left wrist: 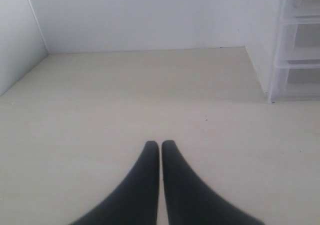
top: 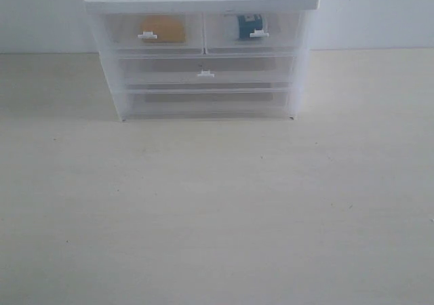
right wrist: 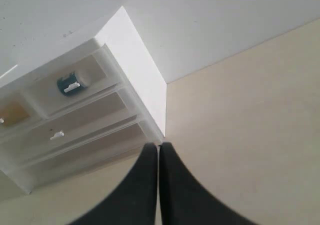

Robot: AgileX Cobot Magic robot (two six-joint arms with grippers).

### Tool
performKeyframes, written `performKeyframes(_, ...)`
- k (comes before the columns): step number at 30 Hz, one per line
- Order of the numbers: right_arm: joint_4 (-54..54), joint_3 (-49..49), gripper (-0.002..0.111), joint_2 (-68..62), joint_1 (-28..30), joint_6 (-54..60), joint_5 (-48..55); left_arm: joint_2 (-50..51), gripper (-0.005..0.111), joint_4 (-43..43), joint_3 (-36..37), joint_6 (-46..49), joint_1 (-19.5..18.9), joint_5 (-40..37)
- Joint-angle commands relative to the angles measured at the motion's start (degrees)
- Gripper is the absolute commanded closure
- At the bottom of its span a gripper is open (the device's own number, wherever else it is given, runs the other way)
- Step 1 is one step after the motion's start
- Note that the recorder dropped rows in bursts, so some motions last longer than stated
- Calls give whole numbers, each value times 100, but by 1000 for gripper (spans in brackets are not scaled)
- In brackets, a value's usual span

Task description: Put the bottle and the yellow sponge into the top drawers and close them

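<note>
Exterior: yellow sponge point(top: 163, 29) in the left of the top drawers point(top: 125, 35), bottle point(top: 249, 24) in the right; both fronts look flush (shut, I'd say). Left wrist: left hand point(left wrist: 160, 146) pressed together, empty, over the table point(left wrist: 100, 95). Right wrist: right hand point(right wrist: 158, 147) likewise, facing the cabinet point(right wrist: 140, 70). Task looks done to me; you only need to park the arms.

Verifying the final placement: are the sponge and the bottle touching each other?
Apart. The exterior view shows the sponge in the left top drawer and the bottle in the right top drawer, with drawer walls between them.
</note>
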State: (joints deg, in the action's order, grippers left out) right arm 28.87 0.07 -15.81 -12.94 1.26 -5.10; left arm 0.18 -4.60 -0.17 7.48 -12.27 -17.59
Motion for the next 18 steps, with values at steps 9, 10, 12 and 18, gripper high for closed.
performKeyframes(9, -22, -7, 107, -6, 30, 16, -30, -18, 103, -47, 17, 7, 473, 92)
performKeyframes(10, -22, -7, 107, -6, 30, 16, -30, -18, 103, -47, 17, 7, 537, 92)
performKeyframes(12, -22, -7, 107, -6, 30, 16, -30, -18, 103, -47, 17, 7, 561, 92)
performKeyframes(18, -22, -7, 107, -6, 30, 16, -30, -18, 103, -47, 17, 7, 561, 92)
